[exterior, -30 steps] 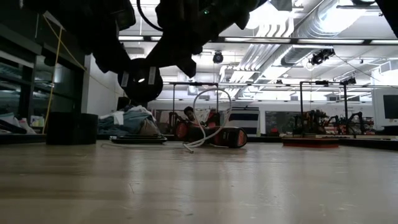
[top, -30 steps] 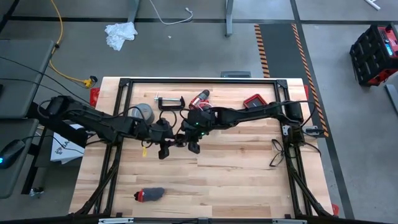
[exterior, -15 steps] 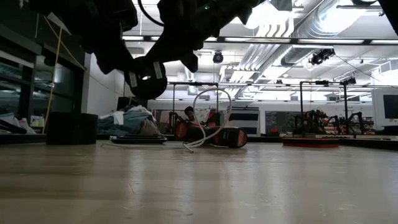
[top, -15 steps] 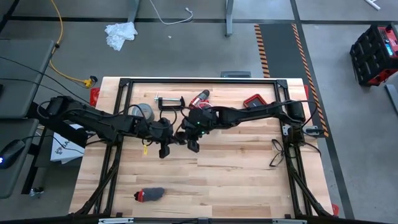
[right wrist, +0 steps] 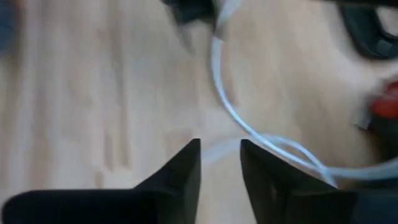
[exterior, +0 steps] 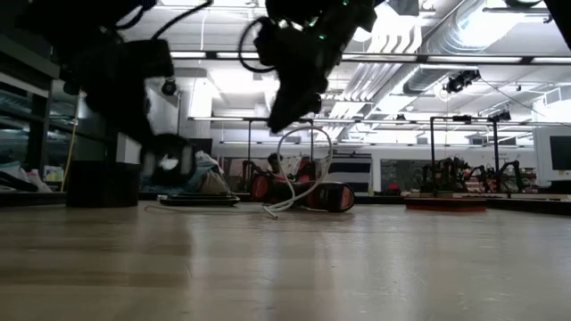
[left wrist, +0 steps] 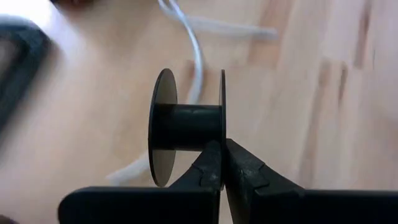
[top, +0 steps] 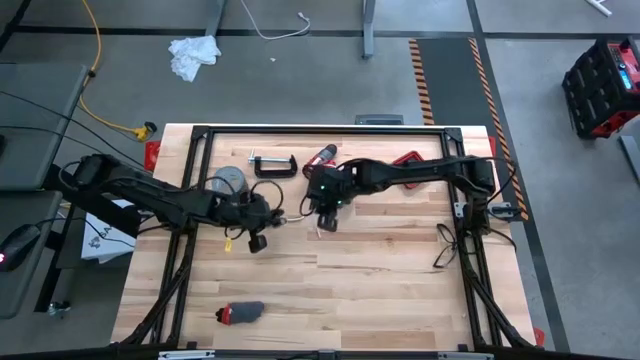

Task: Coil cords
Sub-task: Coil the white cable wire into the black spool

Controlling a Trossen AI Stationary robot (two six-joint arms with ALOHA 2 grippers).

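Note:
A small black spool [left wrist: 186,127] with two round flanges hangs above the table's middle, with my left gripper [left wrist: 222,144] [top: 256,240] shut on it. In the low view the spool [exterior: 167,162] shows as a dark disc with a pale centre. The thin white cable [left wrist: 198,68] [right wrist: 227,106] lies in loose curves on the wood beyond the spool, and one loop [exterior: 299,147] arches up from the table. My right gripper [right wrist: 219,155] [top: 325,218] hovers open over the cable, to the right of the spool and apart from it. My left gripper pinches the rim of one spool flange [left wrist: 222,134] between its two fingertips, coming from above and pointing down. The spool's core lies level and across the fingers. The low view shows the spool lifted clear of the table.
Along the far edge lie a grey tape roll [top: 230,180], a black clamp [top: 272,165], a red drill [top: 322,157] and a red tool [top: 408,160]. A dark and red object [top: 240,313] lies near the front left. A black cable [top: 447,245] hangs by the right frame.
My left gripper has come down and toward the table's left with the spool. My right gripper has drawn back toward the far right and now stands apart from the spool.

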